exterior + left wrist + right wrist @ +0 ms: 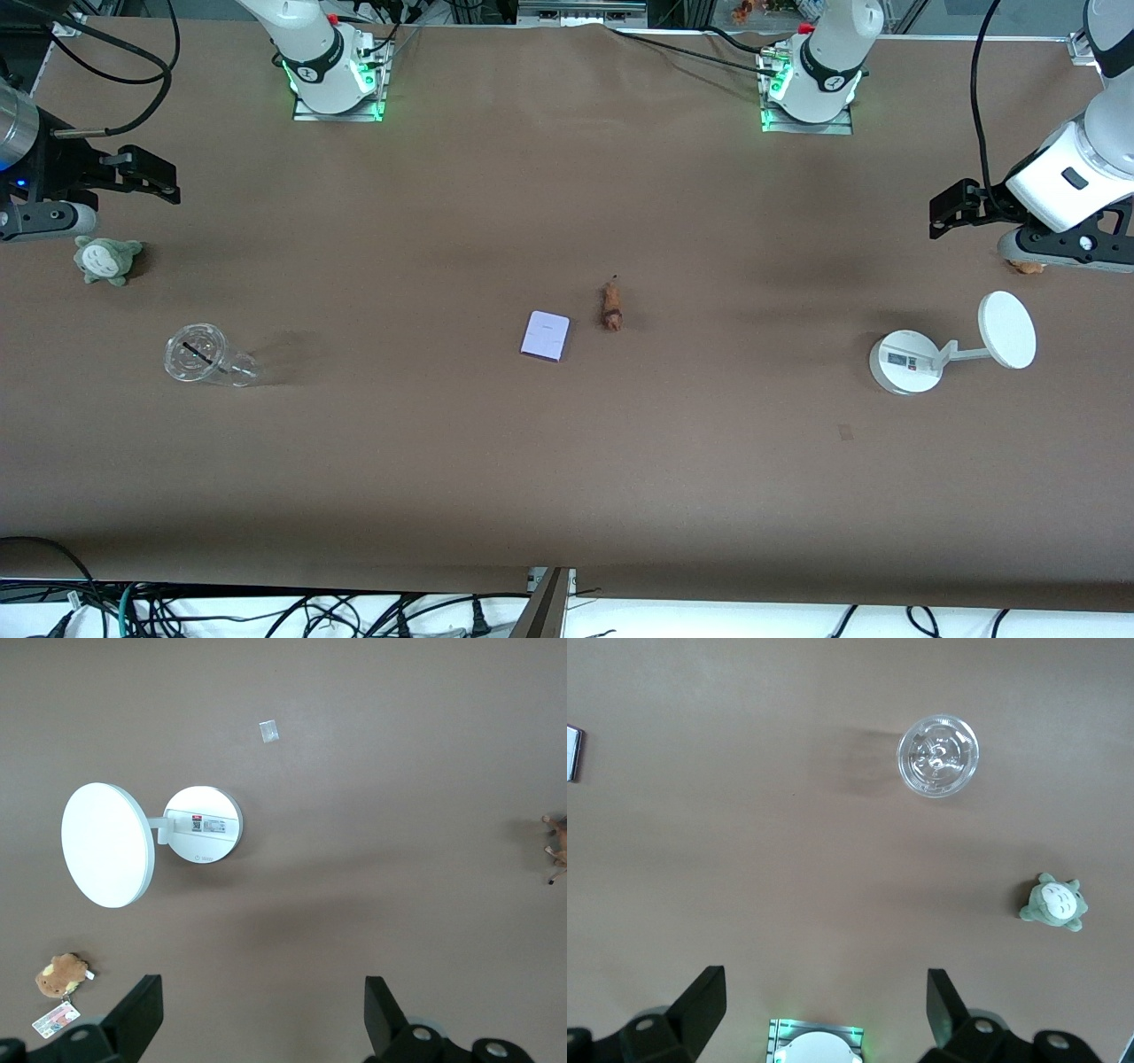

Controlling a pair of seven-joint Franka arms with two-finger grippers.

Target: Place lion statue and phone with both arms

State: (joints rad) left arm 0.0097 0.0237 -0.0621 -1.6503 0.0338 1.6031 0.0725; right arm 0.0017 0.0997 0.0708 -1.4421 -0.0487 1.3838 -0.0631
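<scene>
The phone (545,336), a flat pale lavender rectangle, lies at the middle of the brown table. The lion statue (611,307), a small orange-brown figurine, lies beside it toward the left arm's end. My left gripper (952,211) hangs open and empty over the left arm's end of the table. My right gripper (151,173) hangs open and empty over the right arm's end. The left wrist view shows its open gripper (264,1010) over the table, with the lion statue (556,849) at the frame edge. The right wrist view shows its open gripper (826,1005), with a sliver of the phone (574,752).
A white round-based stand with a disc (908,361) and an orange-tan lump (1028,265) lie near the left gripper. A grey-green plush toy (106,259) and a clear plastic cup (199,356) lie near the right gripper. Both arm bases stand farthest from the front camera.
</scene>
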